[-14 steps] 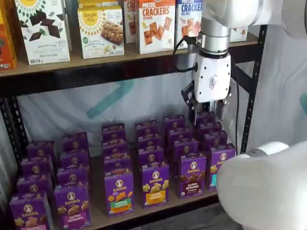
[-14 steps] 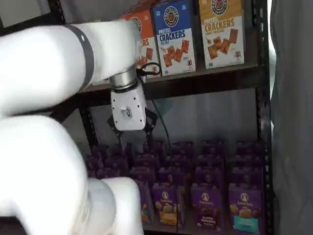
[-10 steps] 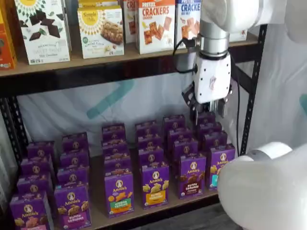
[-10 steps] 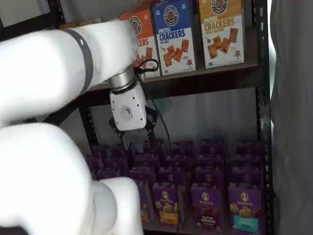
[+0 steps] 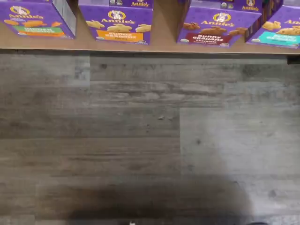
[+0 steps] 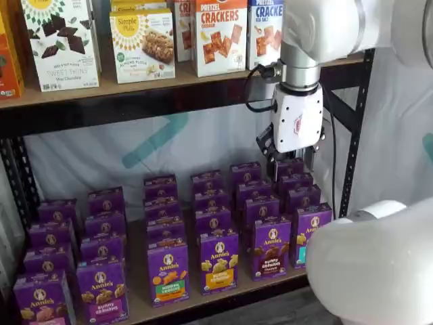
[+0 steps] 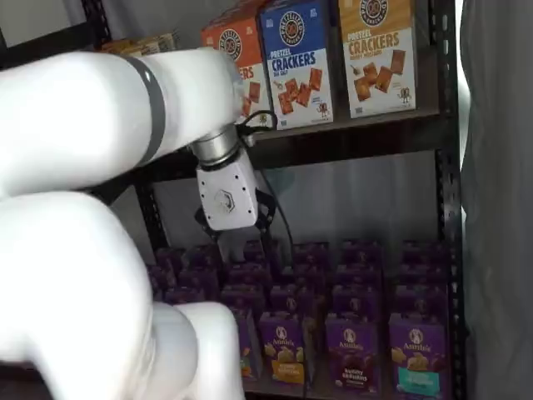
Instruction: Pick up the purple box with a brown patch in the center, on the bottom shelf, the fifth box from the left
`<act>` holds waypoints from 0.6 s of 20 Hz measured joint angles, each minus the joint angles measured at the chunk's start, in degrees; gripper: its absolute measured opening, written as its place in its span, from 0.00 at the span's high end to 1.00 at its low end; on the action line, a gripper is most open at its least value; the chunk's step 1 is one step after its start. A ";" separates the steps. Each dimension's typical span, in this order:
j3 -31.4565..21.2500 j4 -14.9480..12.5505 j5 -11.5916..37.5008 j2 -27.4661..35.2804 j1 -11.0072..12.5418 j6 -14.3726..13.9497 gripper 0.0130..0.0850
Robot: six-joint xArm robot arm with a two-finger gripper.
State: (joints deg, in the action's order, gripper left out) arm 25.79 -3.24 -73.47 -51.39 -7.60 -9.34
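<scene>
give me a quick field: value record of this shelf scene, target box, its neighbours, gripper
target: the purple box, brown cookies, front row of the bottom shelf
left neighbour: yellow-strip box
right neighbour: teal-strip box
gripper: gripper above the back rows, holds nothing, finger gap unclear
upper shelf: cracker boxes
wrist view: box fronts and grey floor

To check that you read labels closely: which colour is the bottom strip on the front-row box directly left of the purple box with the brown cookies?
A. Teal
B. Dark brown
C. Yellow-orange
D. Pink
C: in both shelf views the neighbouring box left of the purple box carries a yellow-orange strip.
</scene>
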 joint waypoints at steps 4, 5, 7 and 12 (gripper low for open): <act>-1.60 0.45 4.31 1.99 1.67 1.58 0.00; -1.99 0.43 5.53 2.72 2.10 1.94 0.00; -2.91 0.53 8.88 4.98 3.20 2.94 0.00; -3.98 -0.27 16.11 11.45 4.77 3.81 0.00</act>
State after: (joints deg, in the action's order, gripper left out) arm 21.81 -3.52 -57.36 -39.94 -2.84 -5.53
